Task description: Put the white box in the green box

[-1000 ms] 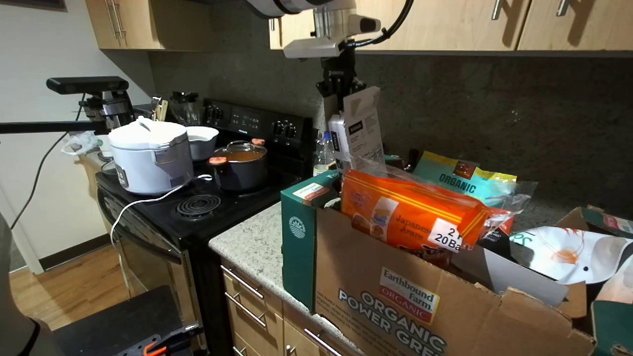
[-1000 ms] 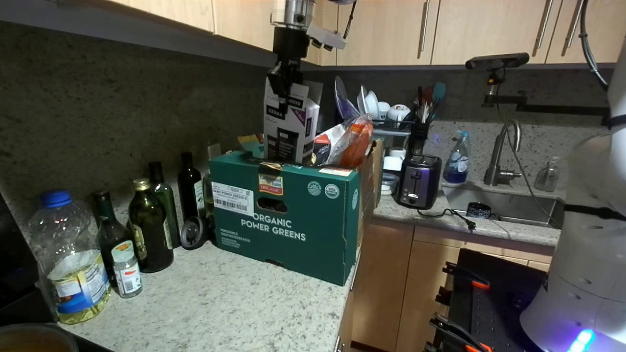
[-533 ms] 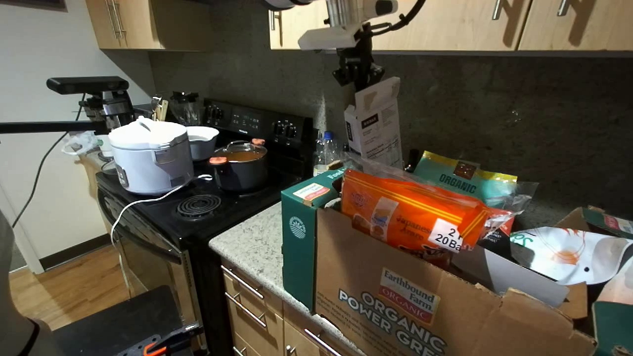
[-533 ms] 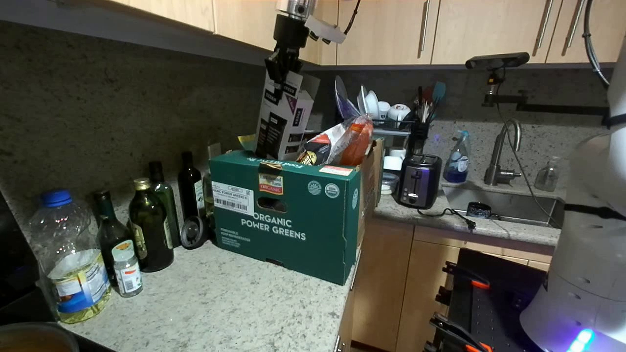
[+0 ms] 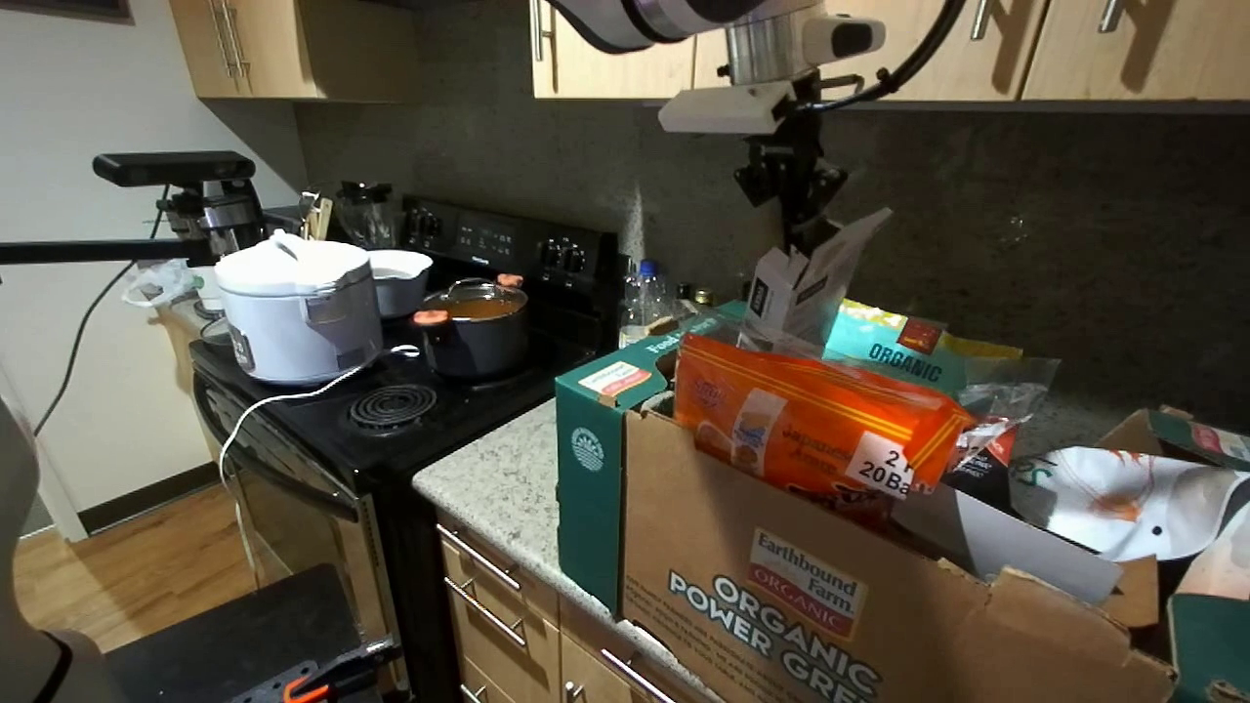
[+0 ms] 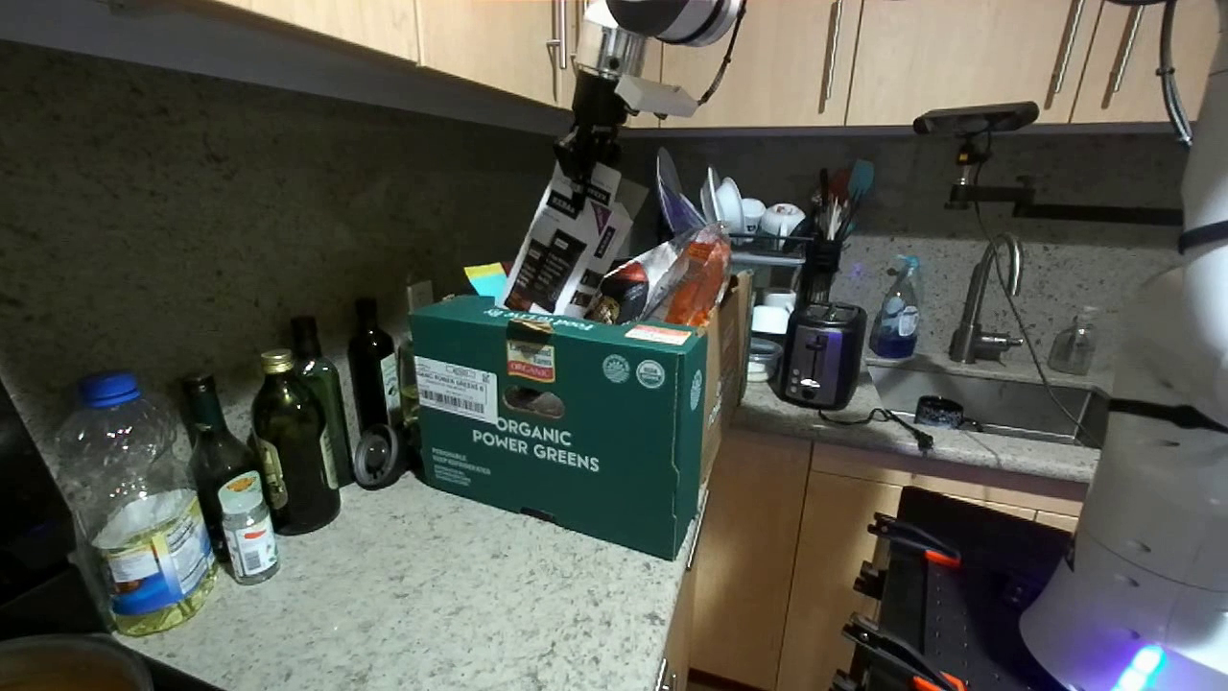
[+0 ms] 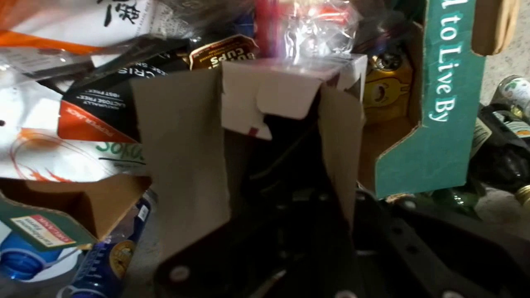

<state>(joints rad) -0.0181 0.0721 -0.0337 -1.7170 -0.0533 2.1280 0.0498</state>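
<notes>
The black two-finger gripper (image 6: 581,186) has the tall white printed carton (image 6: 558,251) pinched by its top edge, so it's tilted right below. In an exterior view the bottom's hidden behind the open-topped green cardboard box (image 6: 614,427); only the wrist view catches the yellow cartoon-faced item (image 7: 389,91) inside that box, kinda blurry.

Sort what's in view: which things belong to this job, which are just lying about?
Job:
white box, tilted, held by the fingers
green box, where the white box should go

Just lying about:
orange snack bag
white cooker
dark pot
toaster
large blue-capped bottle
gold-capped bottle
</notes>
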